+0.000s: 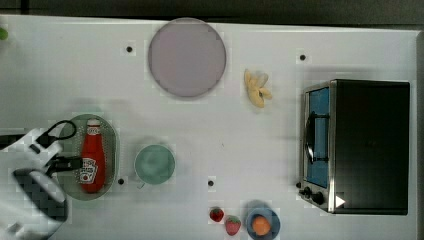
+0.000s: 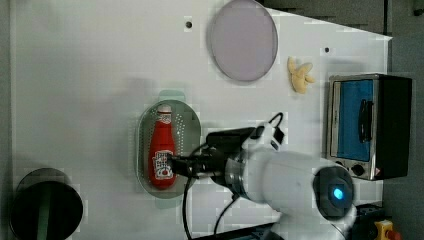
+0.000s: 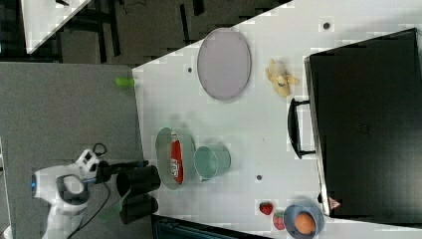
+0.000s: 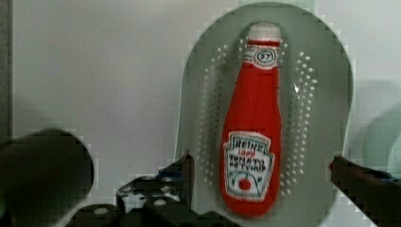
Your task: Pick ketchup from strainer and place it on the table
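Wrist view: ketchup (image 4: 253, 137) label lettering

**Layout at inspection**

Ketchup (image 1: 92, 159) lies lengthwise in the strainer (image 1: 113, 150) on the table (image 1: 60, 75), toward the top view's left. Cup (image 1: 154, 164) stands just right of the strainer. Plate (image 1: 186, 57) sits near the top view's upper edge, oven (image 1: 370, 145) at the top view's right.

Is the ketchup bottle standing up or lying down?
Lying down. The ketchup rests flat in the strainer, its label facing up, its white cap toward one end.
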Motion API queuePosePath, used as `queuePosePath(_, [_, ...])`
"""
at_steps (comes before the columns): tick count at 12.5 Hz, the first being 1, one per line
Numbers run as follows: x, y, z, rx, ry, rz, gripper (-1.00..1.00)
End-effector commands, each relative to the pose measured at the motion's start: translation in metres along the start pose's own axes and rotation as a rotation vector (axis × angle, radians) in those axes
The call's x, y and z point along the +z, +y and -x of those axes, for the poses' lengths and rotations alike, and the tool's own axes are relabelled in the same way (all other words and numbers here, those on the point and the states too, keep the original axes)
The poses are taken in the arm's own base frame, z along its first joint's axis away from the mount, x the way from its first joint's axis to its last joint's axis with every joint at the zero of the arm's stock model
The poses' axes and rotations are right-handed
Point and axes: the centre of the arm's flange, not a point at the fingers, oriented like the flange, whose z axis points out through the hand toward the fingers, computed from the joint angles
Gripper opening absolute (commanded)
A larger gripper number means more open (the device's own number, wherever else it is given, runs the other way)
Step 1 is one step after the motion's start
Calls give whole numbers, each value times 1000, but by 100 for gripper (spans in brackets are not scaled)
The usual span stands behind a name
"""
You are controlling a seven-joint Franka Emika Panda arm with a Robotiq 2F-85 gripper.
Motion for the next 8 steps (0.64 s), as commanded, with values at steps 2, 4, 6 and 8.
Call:
queuePosePath(2, [63,15,5,101,-63,-9,100])
queuePosePath(4, [89,15,7,122,-88,-24,100])
queuePosePath(6, [114,14,12,164,-114,-30,100])
queuePosePath(8, [135,15,13,164,-117,-32,100])
